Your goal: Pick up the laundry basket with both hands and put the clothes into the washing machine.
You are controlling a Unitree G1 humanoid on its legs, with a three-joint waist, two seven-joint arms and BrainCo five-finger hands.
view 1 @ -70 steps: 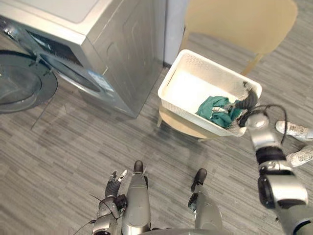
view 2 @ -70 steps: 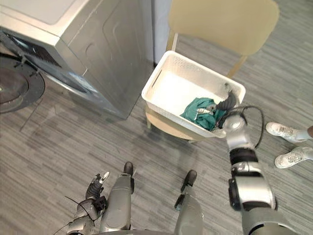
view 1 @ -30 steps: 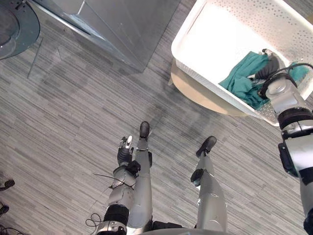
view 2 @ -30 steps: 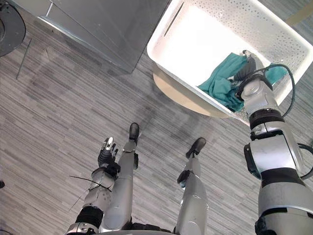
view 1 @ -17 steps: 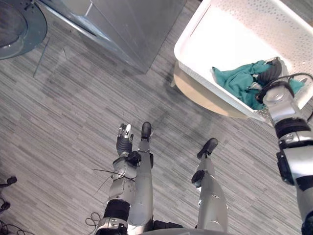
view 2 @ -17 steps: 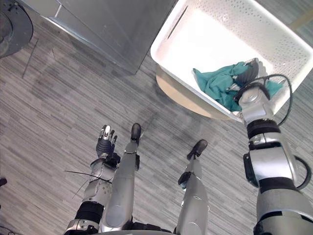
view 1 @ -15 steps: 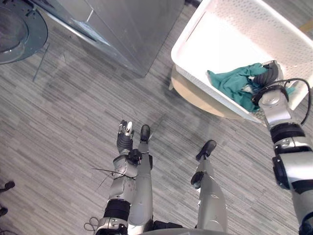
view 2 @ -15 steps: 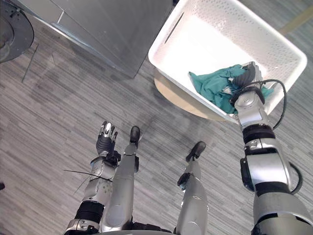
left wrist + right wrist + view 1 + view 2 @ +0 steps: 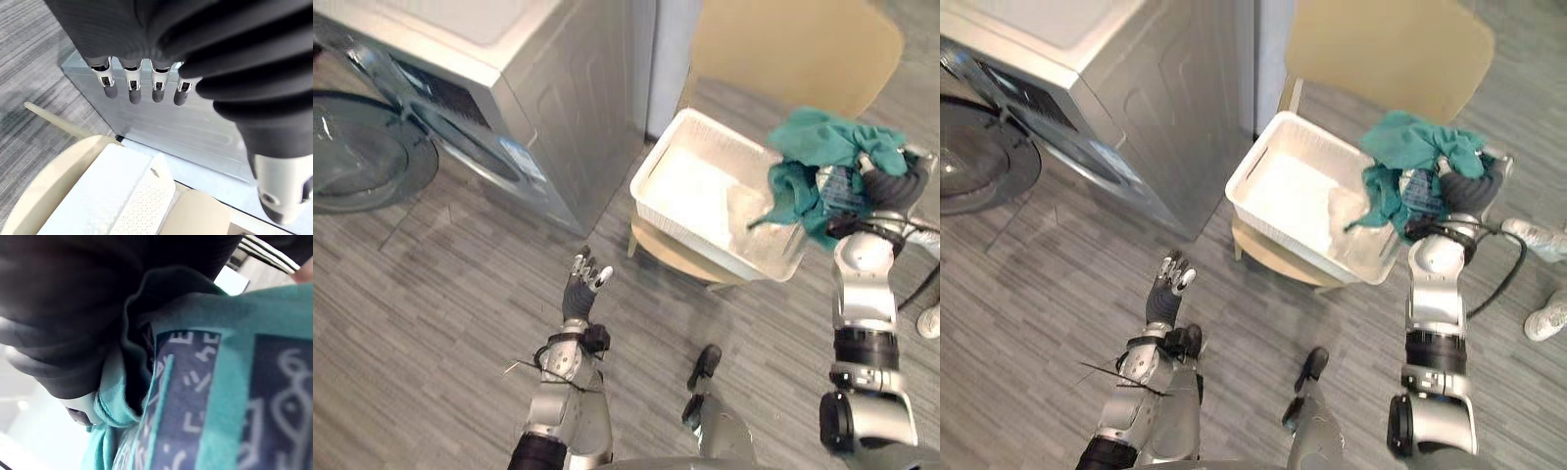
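Note:
A white laundry basket (image 9: 690, 191) rests on the seat of a beige chair beside the washing machine (image 9: 558, 98). My right hand (image 9: 889, 182) is raised above the basket's right end, shut on a teal garment (image 9: 818, 147) that hangs in a bunch clear of the basket. In the right wrist view the teal cloth (image 9: 215, 396) is pressed against the hand's dark cover. My left hand (image 9: 578, 293) is open, fingers straight, held over the floor in front of the machine and apart from the basket. The basket's inside looks bare.
The washer's round door (image 9: 357, 152) stands open at the left over the floor. A beige chair back (image 9: 793, 49) rises behind the basket. A person's white shoes (image 9: 1531, 235) stand on the floor at the right, close to my right arm.
My right hand has lifted the teal garment up out of the basket. My left hand has risen forward. The view has tilted up, bringing the washer and its door back in.

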